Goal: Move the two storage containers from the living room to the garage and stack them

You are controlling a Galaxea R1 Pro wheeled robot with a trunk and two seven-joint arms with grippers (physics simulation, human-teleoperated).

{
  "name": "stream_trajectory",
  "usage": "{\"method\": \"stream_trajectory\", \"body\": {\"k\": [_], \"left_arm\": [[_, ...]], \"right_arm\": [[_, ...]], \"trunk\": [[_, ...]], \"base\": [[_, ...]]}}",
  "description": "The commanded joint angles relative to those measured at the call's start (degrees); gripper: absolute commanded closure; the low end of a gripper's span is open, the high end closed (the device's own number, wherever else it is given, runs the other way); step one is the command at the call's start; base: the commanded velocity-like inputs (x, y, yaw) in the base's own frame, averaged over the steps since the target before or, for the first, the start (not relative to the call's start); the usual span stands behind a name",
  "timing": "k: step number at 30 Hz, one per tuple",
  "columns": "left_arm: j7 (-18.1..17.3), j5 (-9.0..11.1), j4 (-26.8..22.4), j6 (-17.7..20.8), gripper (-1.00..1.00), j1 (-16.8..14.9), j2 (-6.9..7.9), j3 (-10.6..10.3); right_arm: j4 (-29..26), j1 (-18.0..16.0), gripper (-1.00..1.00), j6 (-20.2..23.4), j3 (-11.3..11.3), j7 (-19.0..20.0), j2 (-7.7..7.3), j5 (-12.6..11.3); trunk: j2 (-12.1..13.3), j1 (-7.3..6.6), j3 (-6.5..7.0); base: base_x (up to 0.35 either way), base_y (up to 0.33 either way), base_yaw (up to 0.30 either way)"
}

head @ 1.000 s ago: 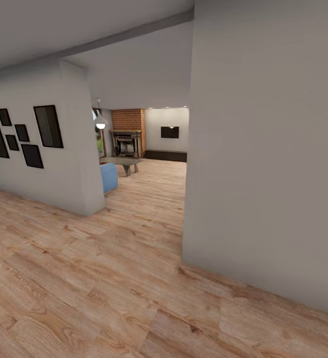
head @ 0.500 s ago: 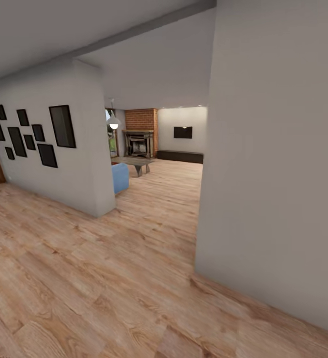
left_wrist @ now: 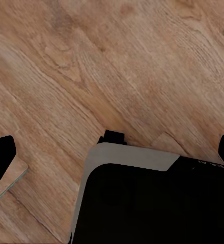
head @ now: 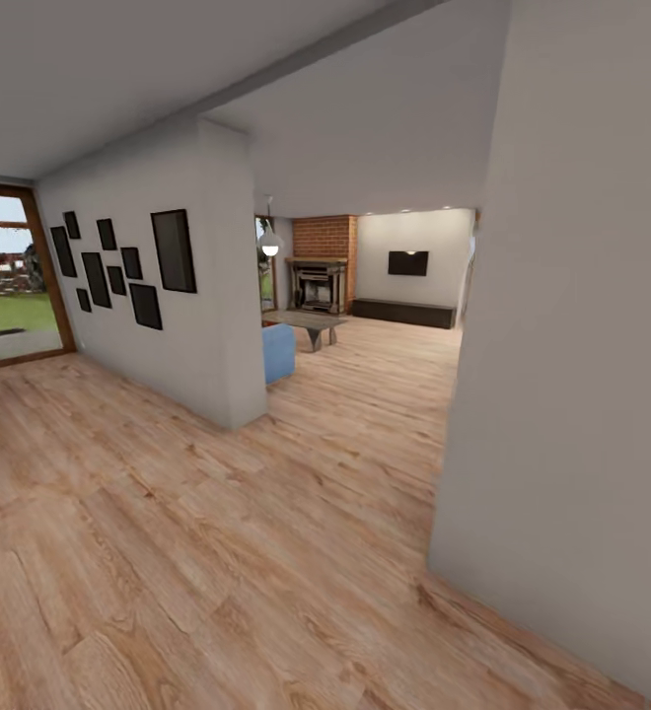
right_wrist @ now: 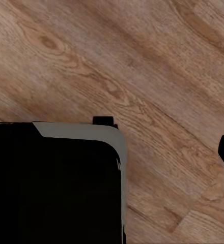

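View has turned left since a second ago, glass garden door [head: 10, 286] now visible | living room with blue fabric sofa [head: 278, 352] ahead | red-orange containers unseen | grippers' opening: cannot tell

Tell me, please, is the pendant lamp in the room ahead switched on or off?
On: the pendant lamp glows bright white against the dimmer wall behind it.
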Motion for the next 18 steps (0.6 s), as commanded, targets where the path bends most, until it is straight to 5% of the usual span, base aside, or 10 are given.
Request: {"method": "stream_trajectory", "body": {"k": [1, 18], "left_arm": [[0.04, 0.30, 0.06, -0.19, -1.00, -0.05, -0.01, -0.01], [0.04, 0.30, 0.06, -0.19, -1.00, -0.05, -0.01, -0.01]], "right_arm": [[0.18, -0.07, -1.00, -0.33, 0.47, 0.17, 0.01, -0.57], [0.17, -0.07, -1.00, -0.33, 0.45, 0.17, 0.01, -0.57]], "trunk": [[-0.05, 0.04, -0.08], [-0.05, 0.04, -0.08]], "base": [[0.323, 0.000, 0.268], [0.323, 0.000, 0.268]]}}
